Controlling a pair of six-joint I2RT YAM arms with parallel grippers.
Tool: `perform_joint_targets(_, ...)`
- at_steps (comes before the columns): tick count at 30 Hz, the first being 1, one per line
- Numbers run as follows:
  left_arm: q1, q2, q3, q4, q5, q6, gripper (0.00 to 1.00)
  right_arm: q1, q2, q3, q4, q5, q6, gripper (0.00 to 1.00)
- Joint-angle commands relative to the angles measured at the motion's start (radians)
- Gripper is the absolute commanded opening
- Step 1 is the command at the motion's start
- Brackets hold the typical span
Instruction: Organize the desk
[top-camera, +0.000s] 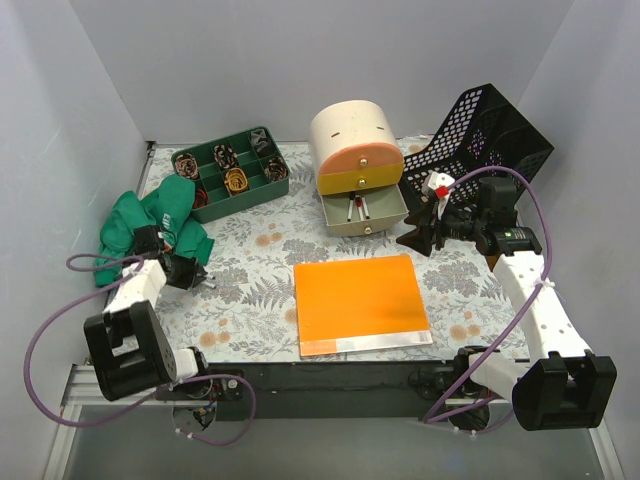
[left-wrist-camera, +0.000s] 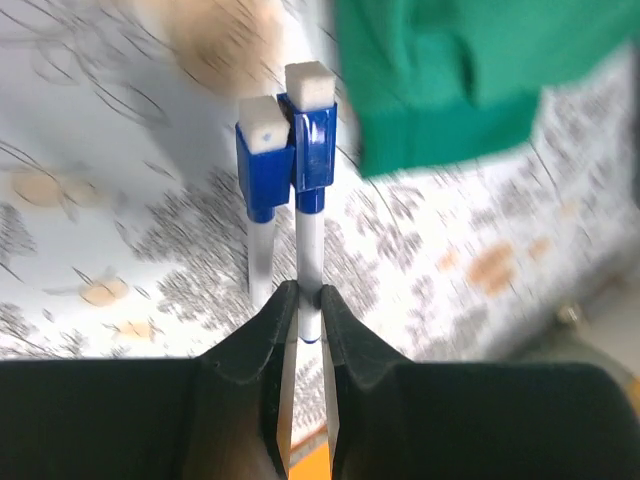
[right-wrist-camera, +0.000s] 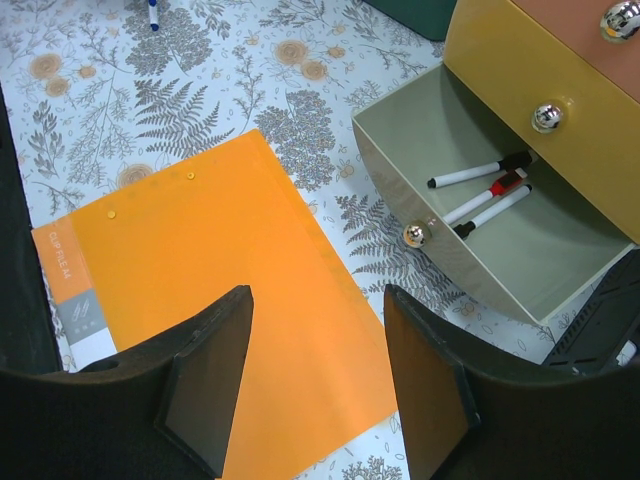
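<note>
Two markers sit in your closed left gripper, pinched thinly near one end, so one may slip onto the desk spanning the top view's centre; your right gripper hangs open.

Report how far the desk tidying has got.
Done: three markers lie in the open bottom drawer. In hand: the left gripper is shut on a blue-capped marker, with a second blue marker beside it. Left: those markers, the orange folder flat on the desk below the open right gripper, the crumpled green cloth, and closing the drawer.
</note>
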Motion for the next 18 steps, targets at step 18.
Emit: perform_joint_targets(18,-0.007,-0.159,-0.201,0.643,0.952,0.073,0.0,0.011,0.057,-0.004,0.023,-0.08,0.009,0.64)
